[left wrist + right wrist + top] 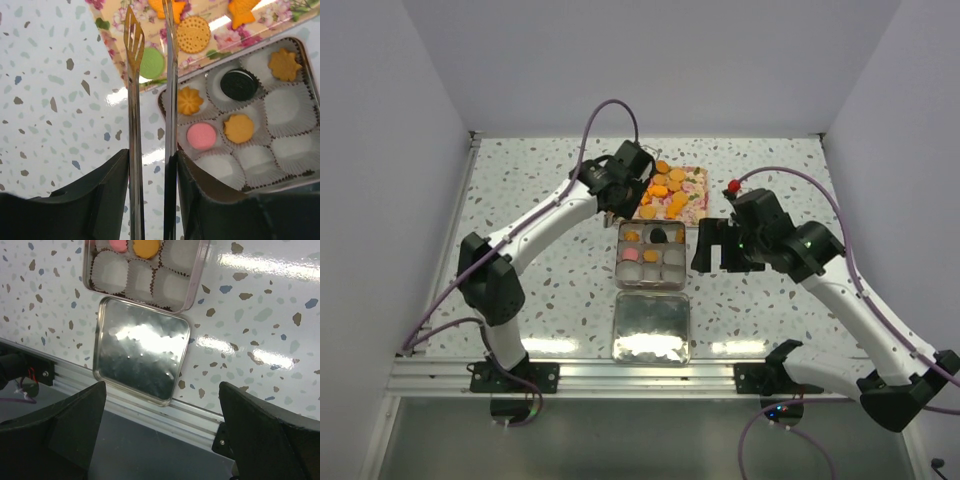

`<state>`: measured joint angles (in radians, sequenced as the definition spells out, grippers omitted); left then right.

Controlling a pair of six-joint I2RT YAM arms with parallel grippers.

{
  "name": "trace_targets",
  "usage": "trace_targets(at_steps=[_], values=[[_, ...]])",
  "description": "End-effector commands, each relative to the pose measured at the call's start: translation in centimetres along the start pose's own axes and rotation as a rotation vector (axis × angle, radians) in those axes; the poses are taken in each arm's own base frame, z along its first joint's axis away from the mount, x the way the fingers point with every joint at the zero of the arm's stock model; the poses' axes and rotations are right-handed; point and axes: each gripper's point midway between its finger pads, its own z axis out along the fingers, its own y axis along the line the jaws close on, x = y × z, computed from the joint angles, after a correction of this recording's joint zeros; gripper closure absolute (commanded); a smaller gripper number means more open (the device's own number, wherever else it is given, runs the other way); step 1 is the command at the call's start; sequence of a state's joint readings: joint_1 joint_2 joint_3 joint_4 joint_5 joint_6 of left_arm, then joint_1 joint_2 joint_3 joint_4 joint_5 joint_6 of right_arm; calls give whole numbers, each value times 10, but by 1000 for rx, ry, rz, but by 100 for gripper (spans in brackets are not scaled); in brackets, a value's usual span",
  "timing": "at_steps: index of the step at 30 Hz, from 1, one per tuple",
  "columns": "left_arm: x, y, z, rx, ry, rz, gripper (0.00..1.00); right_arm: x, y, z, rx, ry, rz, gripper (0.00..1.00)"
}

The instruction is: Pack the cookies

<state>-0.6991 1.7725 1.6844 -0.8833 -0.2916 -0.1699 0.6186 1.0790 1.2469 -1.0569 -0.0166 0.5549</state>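
- The left hand (150,161) grips the tongs (134,100), whose blades stand close together with nothing between them, above the floral tray (220,39) by the green cookie (151,62); blades that part too little may shove it instead of straddling it
- Most cookies (194,34) lie on the tray and five sit in the tin (197,275); a flat disc may slip from the smooth blades and land on the tabletop (540,290) or in a filled cup
- The right hand (162,386) hangs wide open and empty beside the tin, so a tong tip snagging a paper cup (290,107) could drag the unheld tin
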Motion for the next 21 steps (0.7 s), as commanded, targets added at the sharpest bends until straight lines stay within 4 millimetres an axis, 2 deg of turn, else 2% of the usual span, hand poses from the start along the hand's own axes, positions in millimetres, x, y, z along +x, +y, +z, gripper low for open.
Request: trace_targets(at_steps=[1, 9, 15, 21], values=[[-31, 15, 4, -78, -50, 40, 53, -12, 2, 2, -2, -37, -16, 1], [-40, 10, 38, -91, -10, 91, 51, -17, -4, 3, 44, -47, -36, 1], [-27, 5, 62, -99, 44, 121, 51, -18, -7, 6, 60, -42, -40, 1], [-26, -1, 75, -86, 51, 124, 50, -16, -7, 11, 65, -27, -41, 1]])
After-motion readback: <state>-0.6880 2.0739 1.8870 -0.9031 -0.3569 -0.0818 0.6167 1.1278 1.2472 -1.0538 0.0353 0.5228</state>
